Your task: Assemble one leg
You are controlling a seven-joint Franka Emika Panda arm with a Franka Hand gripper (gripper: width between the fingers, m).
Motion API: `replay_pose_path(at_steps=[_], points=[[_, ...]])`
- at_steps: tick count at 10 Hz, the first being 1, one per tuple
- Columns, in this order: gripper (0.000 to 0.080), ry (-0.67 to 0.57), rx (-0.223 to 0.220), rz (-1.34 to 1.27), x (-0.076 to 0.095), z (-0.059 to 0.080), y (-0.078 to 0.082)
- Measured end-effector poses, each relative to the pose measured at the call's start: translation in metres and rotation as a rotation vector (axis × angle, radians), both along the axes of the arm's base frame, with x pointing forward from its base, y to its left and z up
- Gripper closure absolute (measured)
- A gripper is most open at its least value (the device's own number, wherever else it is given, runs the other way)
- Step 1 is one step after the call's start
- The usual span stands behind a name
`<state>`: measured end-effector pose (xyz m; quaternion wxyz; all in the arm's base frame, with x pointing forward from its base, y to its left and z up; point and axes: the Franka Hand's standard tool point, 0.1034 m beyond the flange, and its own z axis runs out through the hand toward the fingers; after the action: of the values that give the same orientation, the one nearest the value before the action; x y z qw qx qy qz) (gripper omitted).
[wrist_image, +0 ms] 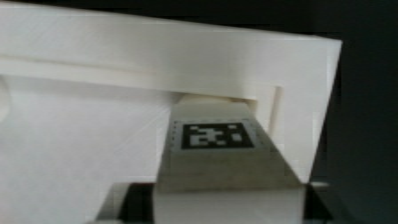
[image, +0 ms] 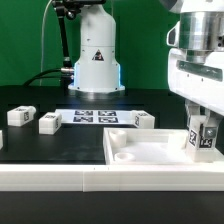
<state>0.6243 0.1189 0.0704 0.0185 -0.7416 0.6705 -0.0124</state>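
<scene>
My gripper is shut on a white leg with a black-and-white tag and holds it upright over the corner of the large white tray-like panel at the exterior view's right. In the wrist view the leg fills the space between my fingers, its far end at the panel's corner socket. I cannot tell whether the leg touches the socket. Several more legs lie on the black table: one and another at the left, one behind the panel.
The marker board lies flat on the table behind the panel. The robot's white base stands at the back. A white rail runs along the table's front edge.
</scene>
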Motion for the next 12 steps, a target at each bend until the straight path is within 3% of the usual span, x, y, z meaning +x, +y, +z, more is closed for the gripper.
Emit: replay_pose_path(at_steps=[2, 3, 4, 5, 6, 12], points=[[0.0509, 0.000, 0.014, -0.068, 0.0003, 0.0000, -0.0001], [0.0438, 0.000, 0.014, -0.044, 0.0002, -0.0001, 0.0002], [0.0261, 0.000, 0.012, -0.009, 0.0001, -0.0003, 0.0005], [0.0261, -0.002, 0.011, 0.031, -0.0002, -0.0010, 0.0018], [0.0185, -0.005, 0.009, 0.107, -0.0003, -0.0011, 0.0033], [0.0150, -0.026, -0.021, 0.660, 0.0008, -0.0016, 0.0054]])
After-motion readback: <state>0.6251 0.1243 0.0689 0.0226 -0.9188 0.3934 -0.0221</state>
